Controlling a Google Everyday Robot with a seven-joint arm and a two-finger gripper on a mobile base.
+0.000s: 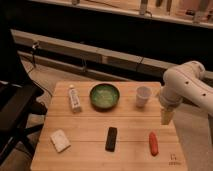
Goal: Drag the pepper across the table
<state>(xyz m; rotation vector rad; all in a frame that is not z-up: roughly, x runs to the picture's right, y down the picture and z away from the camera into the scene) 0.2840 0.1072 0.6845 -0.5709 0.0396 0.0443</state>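
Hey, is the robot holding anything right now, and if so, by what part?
Nothing, as far as shows. The gripper hangs near the right edge of the table, apart from the pepper lying there.

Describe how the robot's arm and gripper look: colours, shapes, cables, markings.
The arm is glossy white, built of thick rounded segments with a bulbous joint. No cables show on it, just a row of small dark dots. The gripper, a slim pale cream-yellow piece below the white wrist, is over the right edge of the table, between the white cup and the pepper.
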